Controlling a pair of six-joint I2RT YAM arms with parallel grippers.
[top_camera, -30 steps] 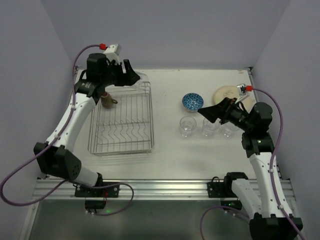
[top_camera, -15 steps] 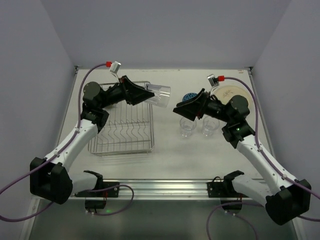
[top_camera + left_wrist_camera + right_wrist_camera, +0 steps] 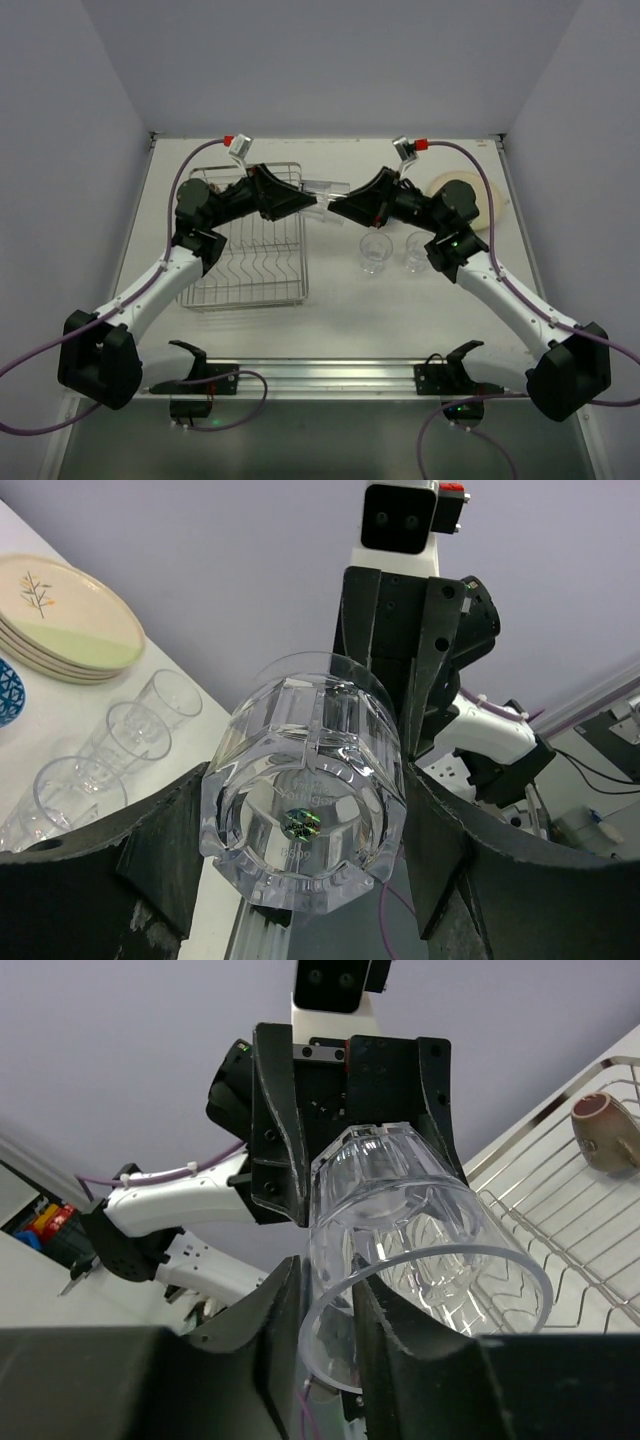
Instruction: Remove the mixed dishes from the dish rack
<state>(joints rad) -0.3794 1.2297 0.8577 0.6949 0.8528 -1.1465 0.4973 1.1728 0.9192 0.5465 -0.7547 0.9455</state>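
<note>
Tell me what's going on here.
It looks like a mid-air handover. The left end effector grips a clear glass by its base. The right end effector has its fingers either side of the rim, but I can't tell if they've clamped. A brown mug lies in the dish rack. Plates and other glasses sit on the table.

High rear overview, wrist views close, facing each other (sharing glass [image 3: 305, 800])
</note>
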